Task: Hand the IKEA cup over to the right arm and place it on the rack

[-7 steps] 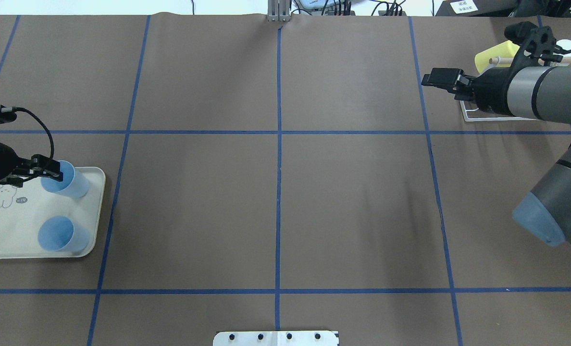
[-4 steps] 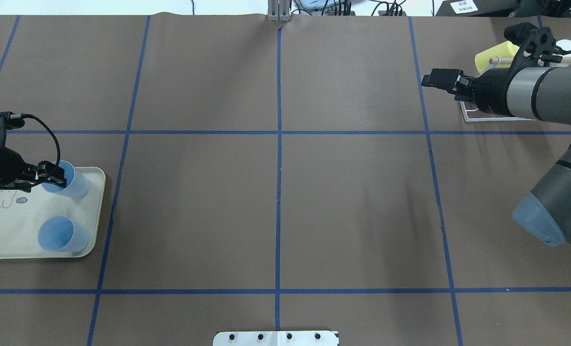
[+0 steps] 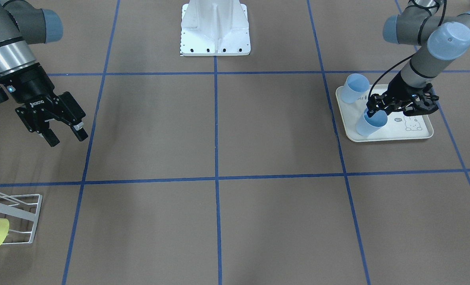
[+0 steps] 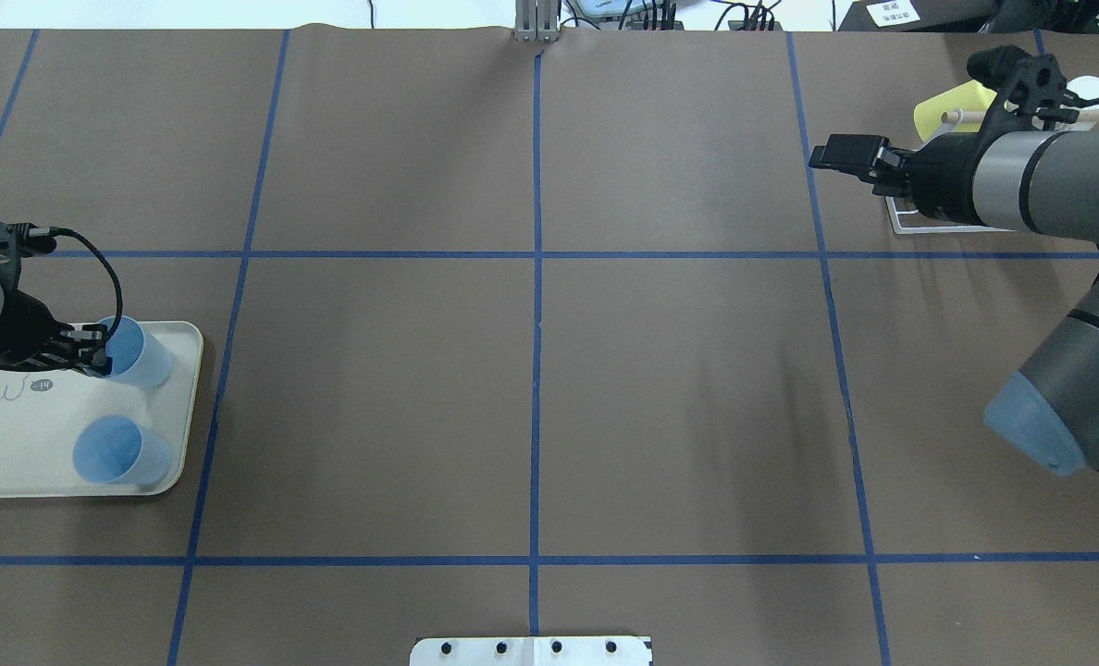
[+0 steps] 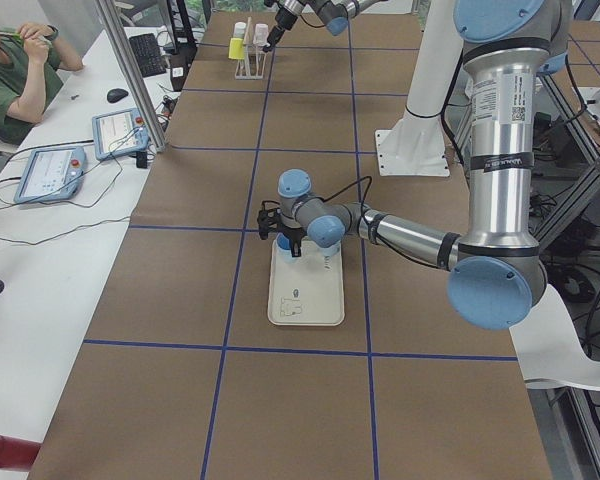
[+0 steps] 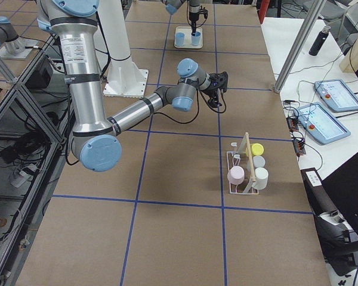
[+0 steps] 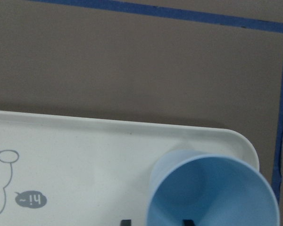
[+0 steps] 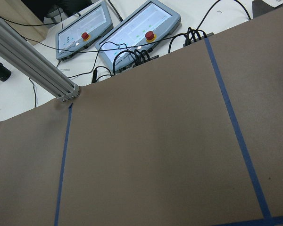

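Smooth blue plastic cup (image 7: 212, 197), glossy cream tray (image 7: 85, 150), matt brown paper (image 7: 132, 56)

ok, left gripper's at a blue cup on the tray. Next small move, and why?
Probably shut the left gripper on the blue cup's wall, then lift. In the left wrist view its fingers straddle the rim, one outside and one inside, with gaps showing, and the cup stands on the tray.
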